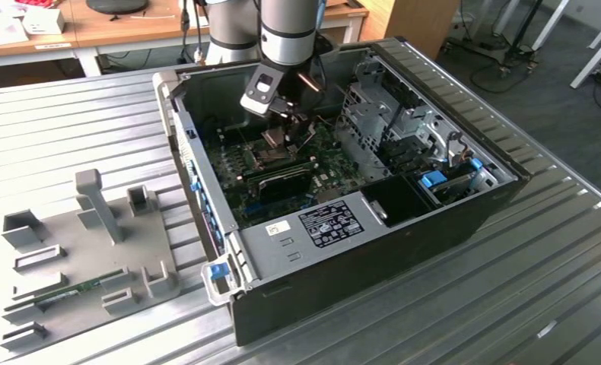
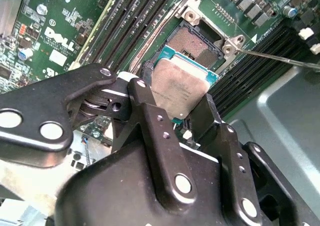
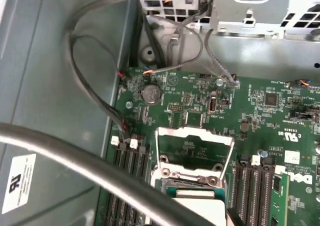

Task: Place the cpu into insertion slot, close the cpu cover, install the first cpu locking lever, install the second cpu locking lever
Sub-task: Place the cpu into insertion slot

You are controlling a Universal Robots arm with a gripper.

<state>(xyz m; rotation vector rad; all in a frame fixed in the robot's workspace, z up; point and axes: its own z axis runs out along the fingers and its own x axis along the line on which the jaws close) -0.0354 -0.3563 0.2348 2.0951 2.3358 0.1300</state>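
In the second wrist view my gripper (image 2: 175, 105) is shut on the cpu (image 2: 181, 86), a flat square chip with a dull grey metal top, its black fingers (image 2: 145, 106) clamping two opposite edges. The cpu hangs tilted just above and beside the insertion slot (image 2: 196, 42), whose dark centre lies uncovered. The cpu cover (image 3: 195, 132), a thin silvery frame, is swung open away from the slot in the first wrist view, where the cpu (image 3: 200, 208) also shows. A thin metal locking lever (image 2: 280, 60) sticks out sideways. In the exterior view the gripper (image 1: 283, 129) reaches down into the case over the insertion slot (image 1: 270, 157).
Long black memory slots (image 2: 135, 31) flank the socket. A thick grey cable (image 3: 90, 161) crosses close to the first wrist camera. A metal drive cage (image 1: 382, 114) and the case walls (image 1: 179, 137) hem the arm in. A grey fixture plate (image 1: 77, 251) lies at the exterior view's left.
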